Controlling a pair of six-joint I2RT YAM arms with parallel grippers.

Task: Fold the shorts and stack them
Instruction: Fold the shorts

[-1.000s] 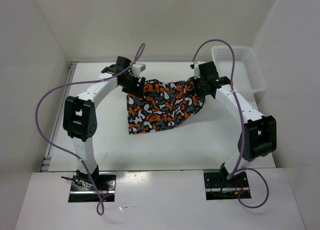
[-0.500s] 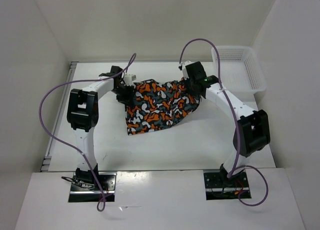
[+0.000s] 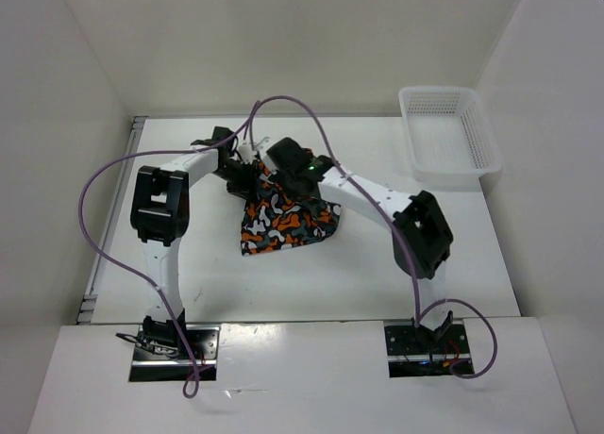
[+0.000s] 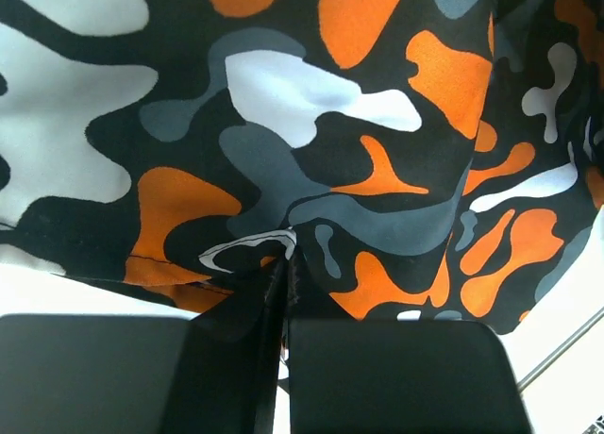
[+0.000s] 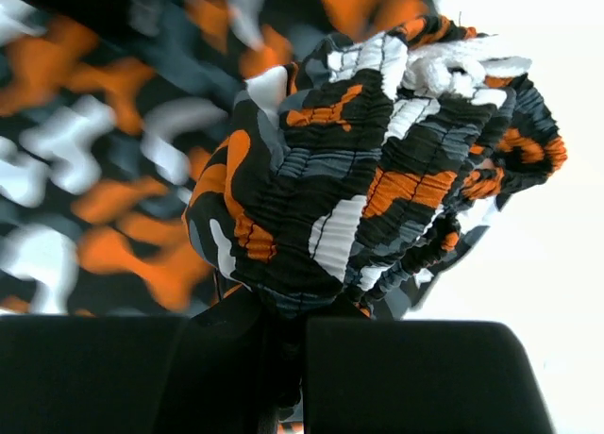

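Note:
The shorts (image 3: 288, 222), printed in orange, white, grey and black blotches, lie bunched and doubled over in the middle of the table. My left gripper (image 3: 247, 170) is at their far left corner, shut on a pinch of the shorts' fabric (image 4: 311, 170). My right gripper (image 3: 286, 175) has crossed over close beside it and is shut on the gathered elastic waistband (image 5: 377, 179) of the shorts (image 5: 113, 170). In both wrist views the jaws are pressed together with cloth caught between them. The two grippers stand nearly side by side above the fold.
A white mesh basket (image 3: 449, 135) stands at the far right of the table (image 3: 377, 264). Purple cables (image 3: 99, 179) loop over both arms. White walls close the table in at the back and sides.
My right gripper has swept left across the table with the waistband, folding the shorts over toward the left gripper. The left gripper has shut on the fabric.

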